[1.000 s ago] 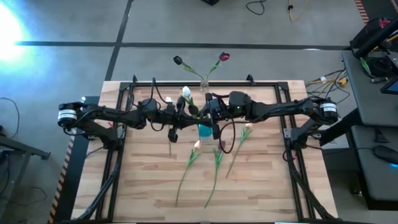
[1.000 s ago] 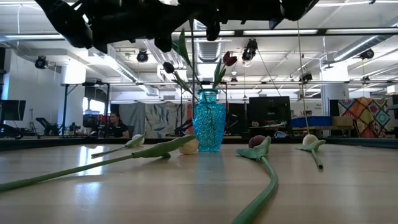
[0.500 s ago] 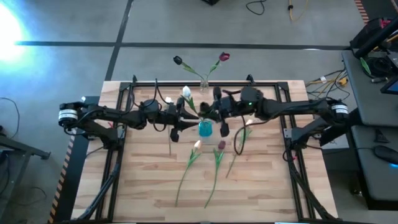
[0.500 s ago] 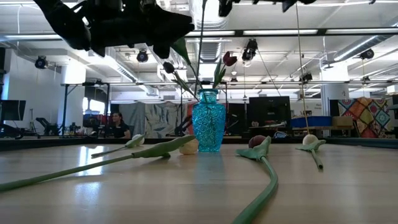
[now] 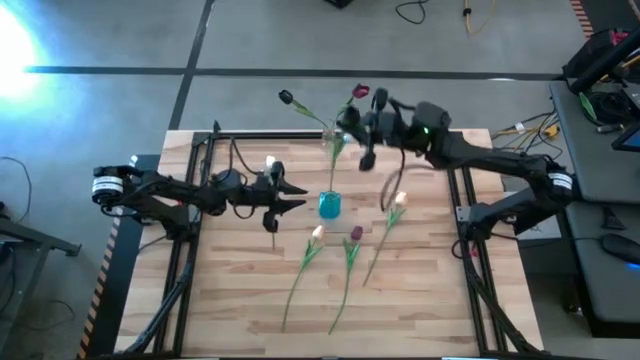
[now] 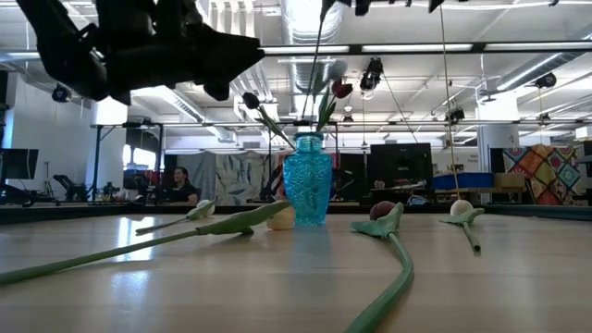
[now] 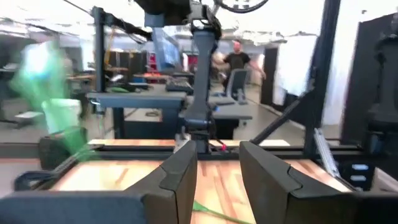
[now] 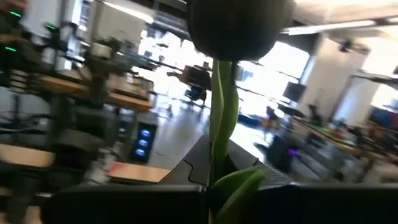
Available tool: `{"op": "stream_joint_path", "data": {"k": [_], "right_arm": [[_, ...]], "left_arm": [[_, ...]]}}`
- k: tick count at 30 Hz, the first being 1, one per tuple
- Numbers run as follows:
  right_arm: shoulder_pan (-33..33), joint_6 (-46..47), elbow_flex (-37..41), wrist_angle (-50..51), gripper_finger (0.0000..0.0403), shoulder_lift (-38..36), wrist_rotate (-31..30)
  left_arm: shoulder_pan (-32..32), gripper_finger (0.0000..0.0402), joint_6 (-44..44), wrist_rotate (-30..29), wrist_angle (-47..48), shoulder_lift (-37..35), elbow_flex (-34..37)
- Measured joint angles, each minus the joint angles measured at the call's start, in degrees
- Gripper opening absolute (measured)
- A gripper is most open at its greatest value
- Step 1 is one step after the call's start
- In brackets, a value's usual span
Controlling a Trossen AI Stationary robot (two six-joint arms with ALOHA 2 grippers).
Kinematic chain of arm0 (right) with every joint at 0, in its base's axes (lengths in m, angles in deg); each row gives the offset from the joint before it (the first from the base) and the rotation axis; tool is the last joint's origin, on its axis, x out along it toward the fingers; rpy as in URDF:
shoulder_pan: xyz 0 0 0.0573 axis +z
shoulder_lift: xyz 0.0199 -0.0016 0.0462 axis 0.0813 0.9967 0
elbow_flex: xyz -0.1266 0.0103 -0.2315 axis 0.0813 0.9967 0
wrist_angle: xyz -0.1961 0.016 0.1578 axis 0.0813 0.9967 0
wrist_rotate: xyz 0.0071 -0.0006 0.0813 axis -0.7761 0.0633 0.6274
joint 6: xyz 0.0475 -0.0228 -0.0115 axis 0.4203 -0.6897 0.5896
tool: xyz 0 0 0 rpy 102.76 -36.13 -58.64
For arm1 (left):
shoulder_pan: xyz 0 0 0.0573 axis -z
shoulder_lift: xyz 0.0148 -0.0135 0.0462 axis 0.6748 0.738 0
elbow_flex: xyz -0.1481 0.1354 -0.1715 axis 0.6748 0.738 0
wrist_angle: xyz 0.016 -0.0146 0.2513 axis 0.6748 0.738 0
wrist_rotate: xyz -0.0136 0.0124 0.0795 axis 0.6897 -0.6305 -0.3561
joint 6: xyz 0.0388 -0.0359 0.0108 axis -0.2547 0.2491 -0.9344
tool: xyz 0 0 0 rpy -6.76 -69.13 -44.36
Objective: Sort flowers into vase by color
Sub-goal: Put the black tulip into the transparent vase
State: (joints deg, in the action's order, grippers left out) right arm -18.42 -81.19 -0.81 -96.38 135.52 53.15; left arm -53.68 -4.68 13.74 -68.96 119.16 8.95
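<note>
A blue glass vase [image 5: 328, 207] [image 6: 309, 180] stands mid-table. My right gripper [image 5: 352, 135] is high over the far edge, shut on a tulip [image 8: 217, 124]. The tulip's head [image 8: 239, 25] shows dark against the lights, so I cannot tell its colour. Its stem [image 6: 317, 55] slants down to the vase's mouth. My left gripper [image 5: 295, 195] [image 7: 217, 174] hovers left of the vase, open and empty. Two dark maroon tulips [image 5: 358, 91] [image 5: 286, 97] stand in a clear vase [image 5: 327, 137] at the far edge. My right gripper pinches the tulip's green stem [image 8: 214, 168] between its two fingers, some way below the head and just above a leaf [image 8: 239, 183]. The fingers lie across the stem. The head stands above the fingers, and the long lower stem [image 6: 313, 102] hangs down toward the blue vase.
Several tulips lie on the table with stems toward the near edge: peach [image 5: 317, 232], maroon [image 5: 355, 233], cream [image 5: 398, 200], and another under the left arm [image 5: 272, 222]. Black frame rails [image 5: 200, 200] run along the table's sides. A person sits in the room beyond [image 6: 176, 185].
My right gripper has risen from over the blue vase and moved toward the far edge. It took the tulip's upper part along, so the stem now leans right while its lower end stays at the vase's mouth. My left gripper has drawn back toward the table's left.
</note>
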Motion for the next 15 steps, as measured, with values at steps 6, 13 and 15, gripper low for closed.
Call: {"op": "stream_joint_path", "data": {"k": [6, 13, 15], "right_arm": [[-6.14, 7.41, -6.14, 0.15, 0.0012, 6.32, 7.29], [-6.06, 7.44, -10.3, 0.34, 0.0012, 9.44, 8.9], [-6.85, 7.37, -11.53, 0.27, 0.0012, 9.88, 8.61]], "left_arm": [[0.0, 0.0107, 0.26, -1.37, -4.35, -0.07, 2.82], [0.0, 0.0107, -0.06, -1.45, -4.31, -0.07, 2.98], [0.0, 0.0107, -0.32, -1.45, -4.3, -0.07, 2.98]]}}
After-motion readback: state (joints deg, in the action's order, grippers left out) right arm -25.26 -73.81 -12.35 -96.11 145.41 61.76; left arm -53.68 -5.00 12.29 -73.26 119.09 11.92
